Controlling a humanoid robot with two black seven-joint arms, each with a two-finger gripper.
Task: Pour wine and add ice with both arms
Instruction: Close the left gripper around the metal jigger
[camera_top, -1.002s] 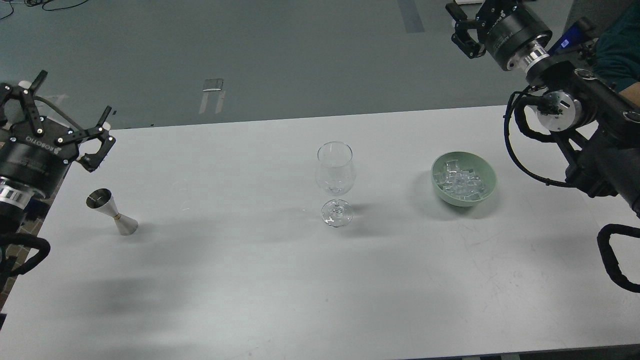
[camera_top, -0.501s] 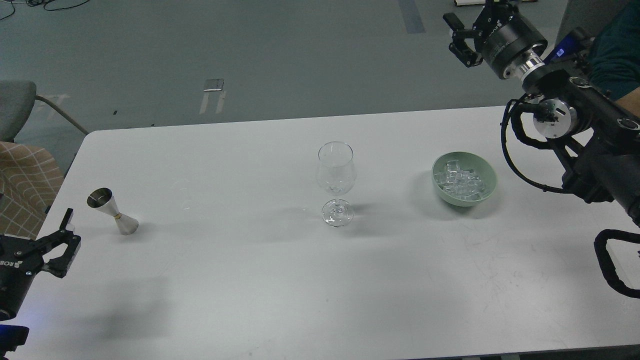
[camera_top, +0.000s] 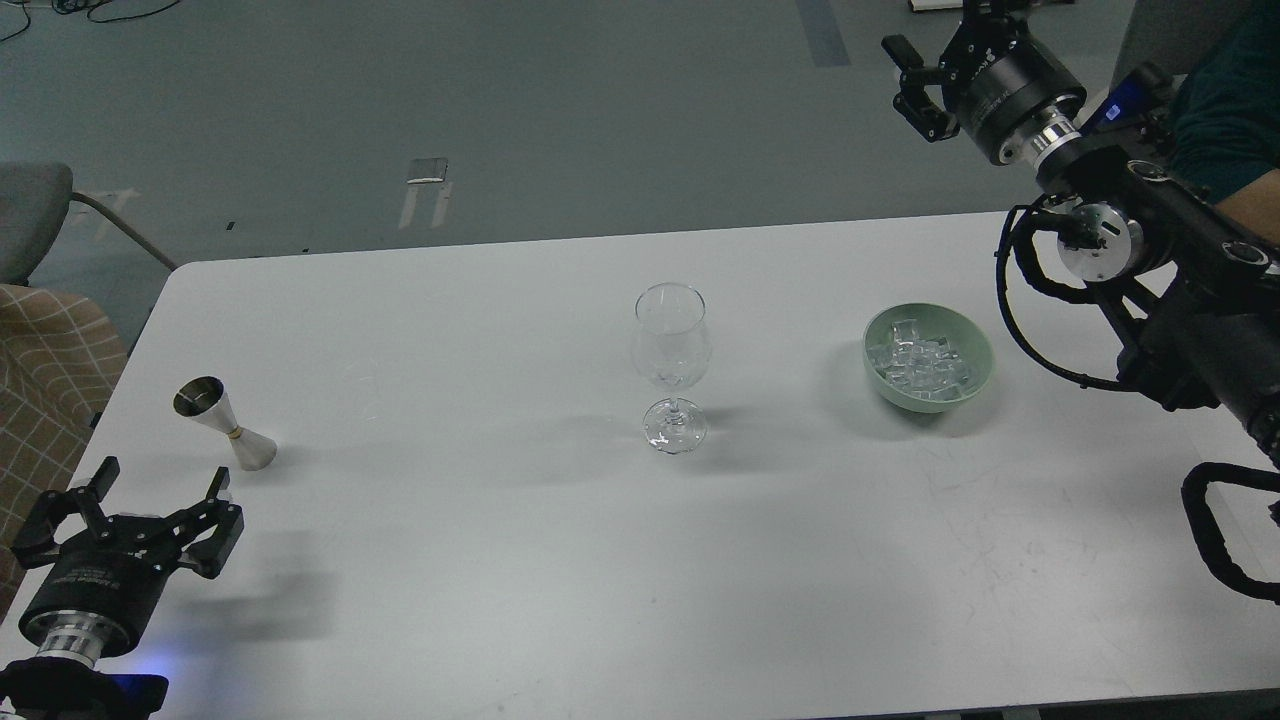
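- White table (camera_top: 500, 560) fills most of the head view, with grey floor (camera_top: 560, 110) beyond its far edge and a chair (camera_top: 40, 330) off the left end.
- Near the middle of the table stands a clear stemmed glass (camera_top: 672, 365), upright; it looks empty, though the clear bowl makes that hard to judge.
- To its right, well apart from it, sits a pale green bowl (camera_top: 975, 365) holding the ice (camera_top: 922, 362), a heap of small clear cubes that stays below the rim.
- At the left end a steel jigger (camera_top: 222, 422) stands upright, its wide mouth turned up; its inside is too dark to read.
- Left gripper (camera_top: 150, 497) hangs low over the near left corner, just this side of the jigger, its fingers spread wide with nothing between them.
- Right gripper (camera_top: 925, 85) is raised beyond the far right edge of the table, above the floor; one finger shows, the other is cut by the frame, so I cannot tell how far apart they stand.
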